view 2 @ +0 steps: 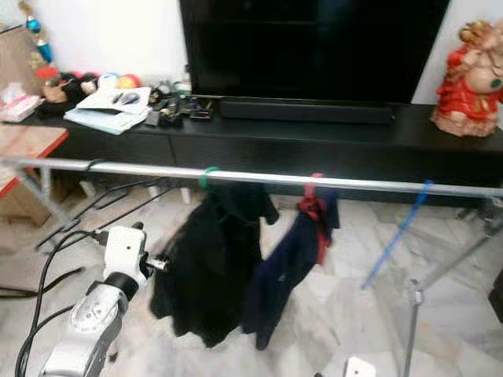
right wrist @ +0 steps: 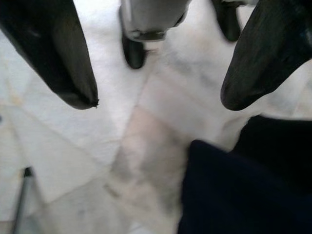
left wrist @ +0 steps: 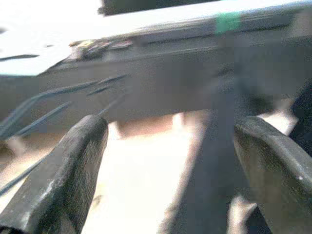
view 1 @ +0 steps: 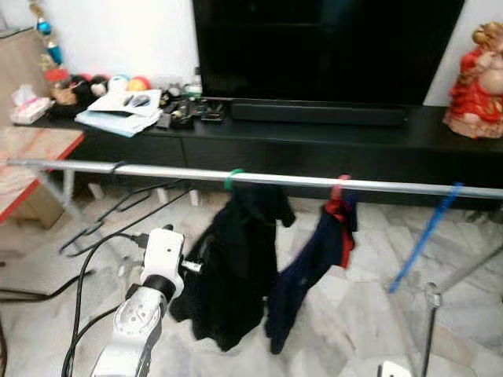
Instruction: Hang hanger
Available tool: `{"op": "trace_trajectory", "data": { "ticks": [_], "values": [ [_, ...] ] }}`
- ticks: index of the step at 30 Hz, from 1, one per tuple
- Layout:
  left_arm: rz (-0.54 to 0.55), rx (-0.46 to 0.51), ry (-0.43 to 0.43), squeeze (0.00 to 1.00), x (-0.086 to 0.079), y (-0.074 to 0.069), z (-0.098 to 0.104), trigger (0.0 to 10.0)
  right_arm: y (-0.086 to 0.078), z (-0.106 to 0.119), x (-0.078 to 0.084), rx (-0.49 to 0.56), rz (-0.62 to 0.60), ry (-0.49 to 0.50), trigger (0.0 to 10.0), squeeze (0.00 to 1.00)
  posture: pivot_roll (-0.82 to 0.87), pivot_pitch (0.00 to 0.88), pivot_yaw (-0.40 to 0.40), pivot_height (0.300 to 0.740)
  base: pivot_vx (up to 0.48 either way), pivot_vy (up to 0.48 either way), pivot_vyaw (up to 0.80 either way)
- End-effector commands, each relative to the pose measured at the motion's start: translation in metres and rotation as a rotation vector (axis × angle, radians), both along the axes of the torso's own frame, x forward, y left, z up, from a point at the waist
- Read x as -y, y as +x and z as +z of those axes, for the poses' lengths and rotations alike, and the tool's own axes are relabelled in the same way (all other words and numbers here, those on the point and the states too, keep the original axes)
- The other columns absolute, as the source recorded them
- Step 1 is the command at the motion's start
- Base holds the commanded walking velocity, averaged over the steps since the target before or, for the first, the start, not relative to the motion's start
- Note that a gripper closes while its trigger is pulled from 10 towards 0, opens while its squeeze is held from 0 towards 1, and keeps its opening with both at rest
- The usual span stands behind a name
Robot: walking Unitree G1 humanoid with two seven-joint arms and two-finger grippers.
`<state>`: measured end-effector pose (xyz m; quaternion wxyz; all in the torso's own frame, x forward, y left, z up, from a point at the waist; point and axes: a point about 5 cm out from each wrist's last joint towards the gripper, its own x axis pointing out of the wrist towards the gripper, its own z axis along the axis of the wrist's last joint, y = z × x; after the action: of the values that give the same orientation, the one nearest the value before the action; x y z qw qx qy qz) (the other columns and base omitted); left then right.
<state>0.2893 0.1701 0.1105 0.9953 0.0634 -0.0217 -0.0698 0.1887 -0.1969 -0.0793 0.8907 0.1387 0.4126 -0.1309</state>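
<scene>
- Left tool (left wrist: pixel 165 170) is sitting with fingers spread wide, gripping nothing, raised below the rail (view 1: pixel 157 170).
- Right tool (right wrist: pixel 156 97) is hanging low, also wide open and empty, pointing at the floor (right wrist: pixel 73 161).
- Black hanger (view 1: pixel 102 206) is dangling on the rail's left end, left of and above the left arm, which is nearer.
- Rail is running left-right; green-hanger garment (view 1: pixel 236 267) is hanging just right of that tool.

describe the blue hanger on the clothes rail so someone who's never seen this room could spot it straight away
Find the long silver metal clothes rail running across the room in front of the black TV cabinet. Along it hang a black garment on a green hanger, then a navy garment on a red hanger. The thin blue plastic hanger is farthest towards the robot's right, slanting down from the rail, and carries no clothing.
</scene>
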Motion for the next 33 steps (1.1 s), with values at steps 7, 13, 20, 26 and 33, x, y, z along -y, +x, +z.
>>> {"op": "trace_trajectory", "data": {
  "ticks": [7, 13, 20, 26, 33],
  "values": [
    [-0.017, 0.000, -0.005, 0.00, 0.002, 0.000, 0.001, 10.0, -0.004, -0.003, -0.006, -0.016, 0.004, 0.018, 10.0, 0.00, 0.05, 0.040, 0.022, 0.740, 0.000, 0.175, 0.00],
    [-0.061, 0.004, -0.006, 0.00, 0.008, -0.001, 0.001, 10.0, -0.005, -0.004, -0.006, -0.027, 0.011, 0.020, 10.0, 0.00, 0.06, 0.041, 0.022, 0.740, 0.000, 0.000, -0.65],
    [-0.077, -0.004, -0.006, 0.00, 0.010, -0.002, 0.000, 10.0, -0.006, -0.004, -0.007, -0.034, 0.016, 0.022, 10.0, 0.00, 0.06, 0.037, 0.024, 0.740, 0.000, 0.000, -0.78],
    [-0.078, -0.003, -0.002, 0.00, 0.009, -0.002, 0.000, 10.0, -0.006, -0.005, -0.008, -0.036, 0.021, 0.024, 10.0, 0.00, 0.06, 0.033, 0.025, 0.740, 0.000, 0.000, -0.78],
    [-0.078, 0.002, 0.021, 0.00, 0.009, -0.001, 0.001, 10.0, -0.007, -0.005, -0.009, -0.038, 0.020, 0.027, 10.0, 0.00, 0.06, 0.035, 0.027, 0.740, 0.000, 0.000, -0.78]
  ]
}}
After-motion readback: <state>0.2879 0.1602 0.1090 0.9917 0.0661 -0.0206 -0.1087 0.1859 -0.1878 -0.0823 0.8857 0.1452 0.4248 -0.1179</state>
